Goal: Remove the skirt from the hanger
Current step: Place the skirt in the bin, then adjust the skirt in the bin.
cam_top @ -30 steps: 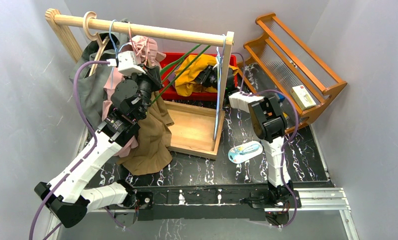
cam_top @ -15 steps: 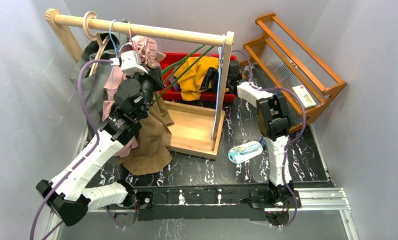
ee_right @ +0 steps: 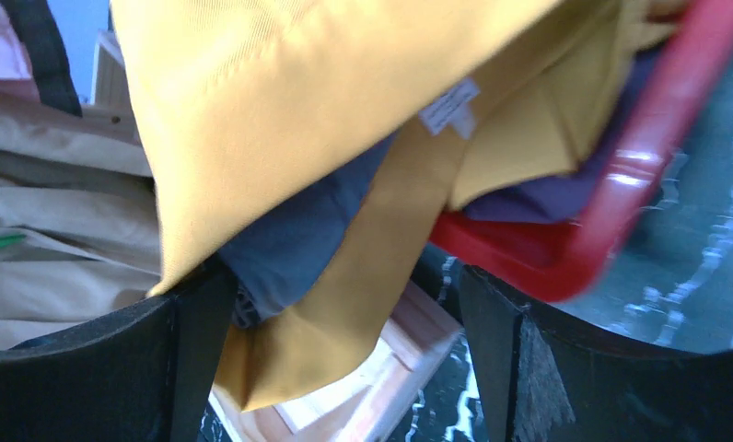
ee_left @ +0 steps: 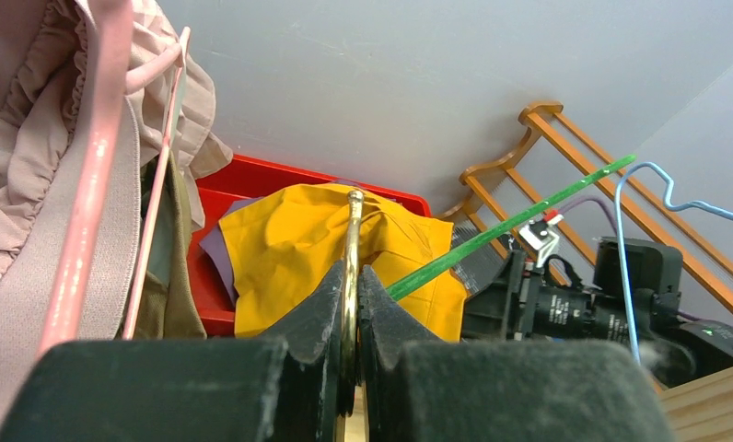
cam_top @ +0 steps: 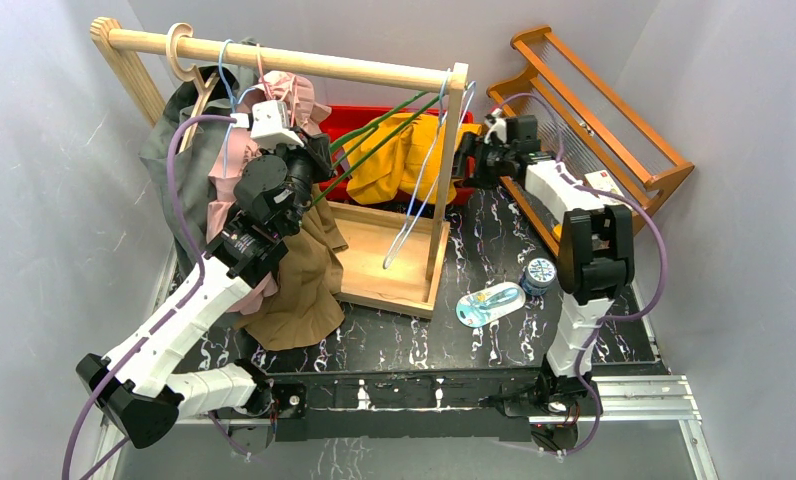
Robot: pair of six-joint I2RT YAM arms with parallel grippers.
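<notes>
The left gripper (ee_left: 352,285) has its jaws pressed tight together on a thin gold rod (ee_left: 353,230), which stands straight up out of the pinch. A green hanger (ee_left: 510,221) slants away to the right just behind it. From above, this gripper sits high among the clothes on the wooden rail (cam_top: 304,62), with a pink garment (cam_top: 294,100) touching it on the left, a grey garment (cam_top: 179,170) further left and a brown garment (cam_top: 309,280) draped below it down to the table. The right gripper (ee_right: 342,304) has its jaws spread wide and grips nothing. Its fingers (ee_right: 192,359) stand well apart, and a fold of the yellow skirt (ee_right: 280,101) hangs loose in the gap, though whether the cloth brushes either pad cannot be told. The skirt lies bunched in the red bin (ee_right: 621,184) at the middle of the table's far edge, with some of it spilling over the rim and a white label showing on it. A blue wire hanger (cam_top: 421,190) hangs bare from the right end of the rail, tilted, its low corner over the wooden base (cam_top: 374,280) of the rail stand. A slatted wooden shelf (cam_top: 614,140) leans at the far right corner of the table (cam_top: 474,350). A blue and white packet (cam_top: 489,303) lies near the middle of the table beside the base's near right corner. A small round tin (cam_top: 539,274) sits just to the right of the packet.
</notes>
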